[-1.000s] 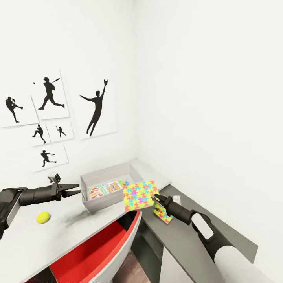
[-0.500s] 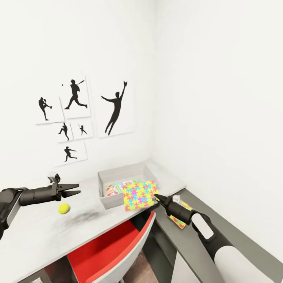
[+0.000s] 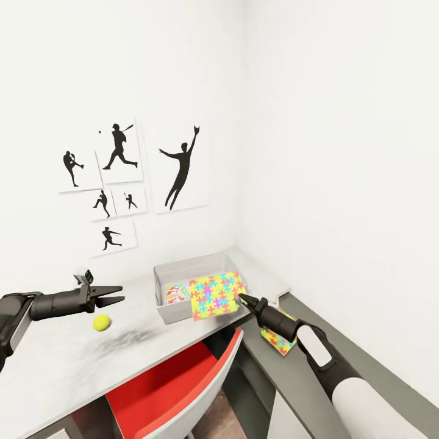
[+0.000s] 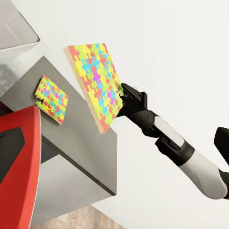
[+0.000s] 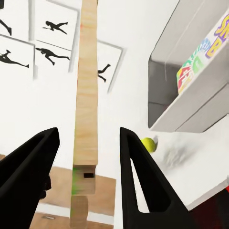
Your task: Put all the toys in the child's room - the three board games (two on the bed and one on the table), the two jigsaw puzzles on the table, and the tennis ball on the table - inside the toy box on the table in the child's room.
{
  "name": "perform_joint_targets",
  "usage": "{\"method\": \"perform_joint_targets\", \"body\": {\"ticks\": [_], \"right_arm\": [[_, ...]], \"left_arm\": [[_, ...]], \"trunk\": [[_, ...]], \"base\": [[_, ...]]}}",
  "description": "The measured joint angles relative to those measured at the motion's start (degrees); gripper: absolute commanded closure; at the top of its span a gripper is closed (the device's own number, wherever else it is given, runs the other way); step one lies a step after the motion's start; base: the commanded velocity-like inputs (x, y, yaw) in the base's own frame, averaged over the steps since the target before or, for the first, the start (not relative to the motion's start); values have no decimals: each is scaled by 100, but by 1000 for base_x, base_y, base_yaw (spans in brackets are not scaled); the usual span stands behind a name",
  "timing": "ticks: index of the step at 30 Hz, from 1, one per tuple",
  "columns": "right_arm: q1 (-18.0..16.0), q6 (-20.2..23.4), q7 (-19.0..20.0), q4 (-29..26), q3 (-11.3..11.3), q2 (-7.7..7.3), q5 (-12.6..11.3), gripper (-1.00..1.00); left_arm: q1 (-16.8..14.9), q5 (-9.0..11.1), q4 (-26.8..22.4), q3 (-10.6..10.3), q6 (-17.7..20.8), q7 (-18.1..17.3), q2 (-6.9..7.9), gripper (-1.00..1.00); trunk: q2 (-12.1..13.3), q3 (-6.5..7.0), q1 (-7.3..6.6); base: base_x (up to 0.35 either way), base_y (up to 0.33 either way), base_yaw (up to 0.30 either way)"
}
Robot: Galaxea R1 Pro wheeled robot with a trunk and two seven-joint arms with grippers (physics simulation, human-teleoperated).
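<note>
My right claw (image 3: 242, 299) clamped on edge of thin stiff multicoloured jigsaw square (image 3: 214, 294), tilted over near rim of shallow light-grey toy box (image 3: 183, 269). Light, rigid board; edge pinch likely to pivot, deeper hold safer. Second puzzle square (image 3: 275, 337) lies on lower dark-grey desk section (image 3: 323, 390). Left claw (image 3: 114, 295) apart, empty, above small yellow-green tennis ball (image 3: 101, 322).

Jigsaw puzzle (image 3: 214, 295), tilted, held off the table above toy box (image 3: 183, 272) front-right rim. 2nd puzzle (image 3: 277, 337) flat on lower grey section. Board games (image 3: 177, 292) in box. Tennis ball (image 3: 101, 322) on white top, left of box.
</note>
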Motion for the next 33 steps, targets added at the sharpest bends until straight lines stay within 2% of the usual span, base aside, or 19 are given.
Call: {"method": "perform_joint_targets", "body": {"ticks": [13,22,33], "right_arm": [[-7,-5,52,-43,-3,4,6,100],[-8,-14,45,-43,3,13,7,100],[-7,-28,4,-96,10,11,36,100]], "left_arm": [[0,0,0,-5,0,0,0,-100],[1,2,-1,-5,0,0,-3,-100],[0,0,0,-1,0,0,0,-100]], "trunk": [[0,0,0],[0,4,0],[0,4,0]], "base": [[0,0,1],[0,0,146],[0,0,7]]}}
